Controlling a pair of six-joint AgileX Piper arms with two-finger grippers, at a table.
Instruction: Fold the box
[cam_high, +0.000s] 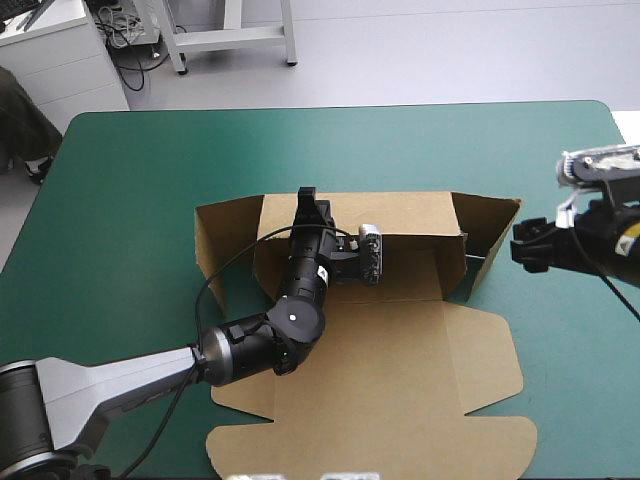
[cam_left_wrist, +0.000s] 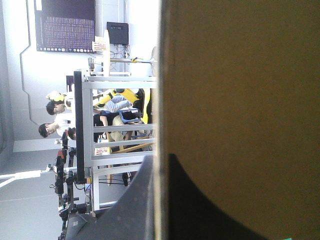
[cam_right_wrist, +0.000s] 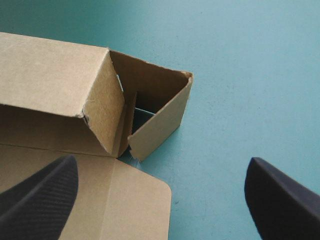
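The brown box lies mid-table with its lid flat toward the near edge. Its far wall and both end flaps stand raised. My left gripper sits on the top edge of the far wall, left of its middle. In the left wrist view the gripper has one black finger on each face of the board, shut on it. My right gripper hovers just off the box's right end flap. In its own view this gripper is open, fingers wide apart, nothing between them.
The teal-green cover shows on the far, left and right sides of the box. The lid's rounded front flaps reach close to the table's near edge. My right arm hangs near the table's right edge.
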